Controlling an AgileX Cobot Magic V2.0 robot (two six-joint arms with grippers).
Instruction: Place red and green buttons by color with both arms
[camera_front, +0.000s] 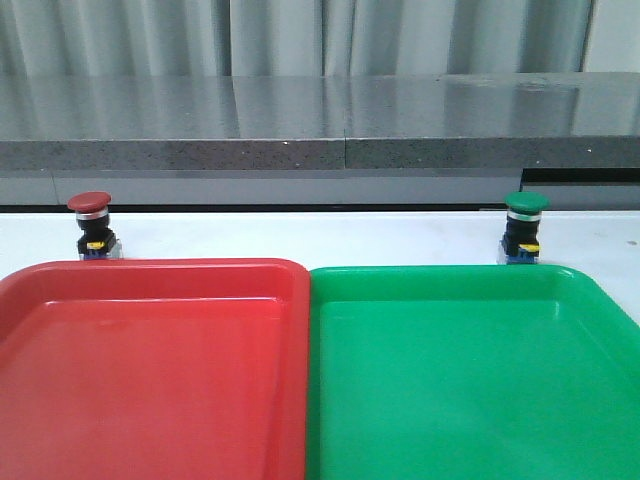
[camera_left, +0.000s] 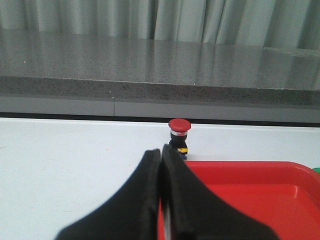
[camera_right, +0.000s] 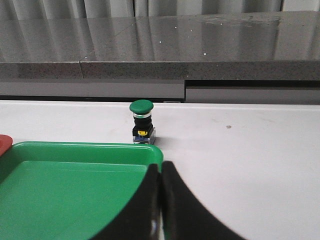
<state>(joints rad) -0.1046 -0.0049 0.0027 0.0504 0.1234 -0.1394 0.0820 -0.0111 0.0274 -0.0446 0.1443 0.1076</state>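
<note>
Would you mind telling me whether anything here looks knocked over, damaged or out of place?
Nothing stands out. The red button and green button stand upright on the table behind the red tray and green tray.

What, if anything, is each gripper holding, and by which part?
Nothing. The left gripper and right gripper are shut and empty; the red button and green button stand untouched on the table.

red button (camera_front: 89, 226) upright far left, green button (camera_front: 524, 228) upright far right
</note>
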